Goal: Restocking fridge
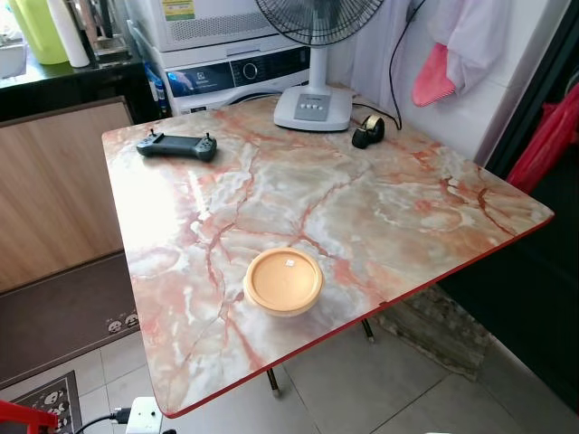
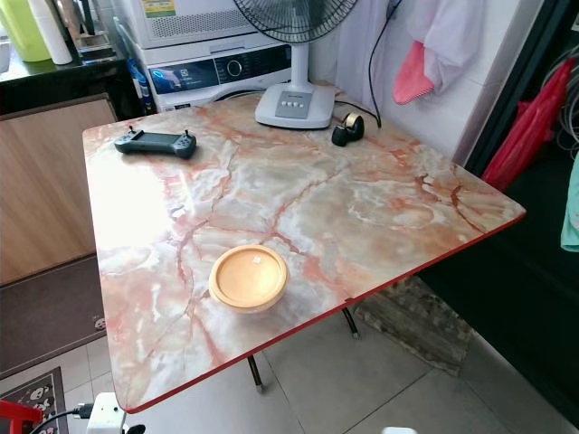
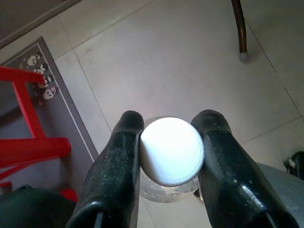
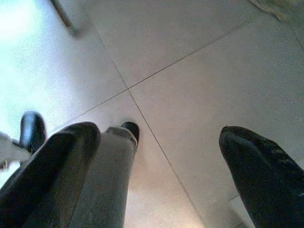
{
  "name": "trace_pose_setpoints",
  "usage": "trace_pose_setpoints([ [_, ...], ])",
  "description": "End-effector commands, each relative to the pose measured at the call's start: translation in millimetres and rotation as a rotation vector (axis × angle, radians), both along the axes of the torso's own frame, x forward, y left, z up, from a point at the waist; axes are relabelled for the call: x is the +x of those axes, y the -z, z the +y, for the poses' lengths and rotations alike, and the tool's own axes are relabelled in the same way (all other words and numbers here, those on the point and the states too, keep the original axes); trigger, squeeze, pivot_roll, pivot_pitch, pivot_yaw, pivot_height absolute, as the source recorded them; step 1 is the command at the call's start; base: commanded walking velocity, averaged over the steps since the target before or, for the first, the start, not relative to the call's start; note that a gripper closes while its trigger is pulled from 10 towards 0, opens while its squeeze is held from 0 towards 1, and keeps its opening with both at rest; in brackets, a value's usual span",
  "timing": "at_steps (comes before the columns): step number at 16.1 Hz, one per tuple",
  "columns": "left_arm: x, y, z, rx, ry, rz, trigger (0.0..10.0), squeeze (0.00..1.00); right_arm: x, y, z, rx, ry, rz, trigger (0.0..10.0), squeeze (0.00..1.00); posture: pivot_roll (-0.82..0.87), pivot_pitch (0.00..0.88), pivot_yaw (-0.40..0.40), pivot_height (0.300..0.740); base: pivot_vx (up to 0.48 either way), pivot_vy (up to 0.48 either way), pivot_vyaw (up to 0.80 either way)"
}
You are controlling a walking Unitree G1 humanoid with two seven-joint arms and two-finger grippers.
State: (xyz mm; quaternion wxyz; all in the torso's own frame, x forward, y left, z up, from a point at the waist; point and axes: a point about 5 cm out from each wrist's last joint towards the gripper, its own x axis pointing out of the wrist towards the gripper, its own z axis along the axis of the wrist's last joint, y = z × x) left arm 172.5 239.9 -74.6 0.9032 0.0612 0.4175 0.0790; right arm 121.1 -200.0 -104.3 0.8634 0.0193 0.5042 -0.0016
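Currently the left gripper [image 3: 168,156] is clamped on a white-capped bottle [image 3: 171,151], low over floor tiles; the right gripper [image 4: 156,175] hangs with fingers apart. An orange-lidded container [image 1: 283,280] waits at lower centre on the marble table [image 1: 380,208]. Best carry the bottle upright, grip steady.

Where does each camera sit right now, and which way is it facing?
Left eye, head: faces forward and down at table with container, fan.
Right eye, head: same scene, shifted slightly.
Left wrist: looks down along left gripper, shut on bottle, above floor.
Right wrist: looks down along open right gripper at floor.
Shared: both wrists see floor tiles and a table leg.
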Motion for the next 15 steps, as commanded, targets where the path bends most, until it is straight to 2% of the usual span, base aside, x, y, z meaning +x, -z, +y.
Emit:
trace_pose_setpoints([
  [1, -2.8, 1.9, -0.5, -0.001, 0.009, 0.016, 10.0, 0.00, -0.3, -0.1, -0.7, -0.005, -0.012, 0.000, 10.0, 0.00, 0.09, 0.000, -0.024, 0.740, 0.000, 0.000, 0.00],
  [3, -2.8, 2.5, -1.3, -0.008, -0.009, 0.013, 10.0, 0.00, -4.3, 1.2, -3.3, 0.020, 0.184, -0.009, 10.0, 0.00, 0.09, 0.000, -0.025, 0.740, -0.257, 0.000, 0.00],
  [6, -6.3, 4.6, -2.5, -0.020, -0.009, 0.025, 10.0, 0.00, -2.7, 0.5, -3.0, 0.017, 0.109, -0.008, 10.0, 0.00, 0.08, 0.000, -0.027, 0.740, -0.268, 0.000, 0.00],
  [10, -18.6, 7.0, 9.5, -0.025, -0.048, 0.058, 10.0, 0.00, -5.6, 1.4, -3.3, 0.042, 0.196, -0.008, 10.0, 0.00, 0.07, 0.000, -0.023, 0.740, -0.293, 0.000, 0.00],
  [12, -18.6, 6.2, 13.4, -0.024, -0.061, 0.065, 10.0, 0.00, -7.0, 2.0, -3.2, 0.052, 0.237, -0.005, 10.0, 0.00, 0.07, 0.000, -0.025, 0.740, -0.311, 0.000, 0.00],
  [15, -11.2, 3.4, 14.9, -0.025, -0.068, 0.064, 10.0, 0.00, -6.9, 2.1, -2.9, 0.048, 0.242, -0.005, 10.0, 0.00, 0.07, 0.000, -0.021, 0.740, -0.312, 0.000, 0.00],
])
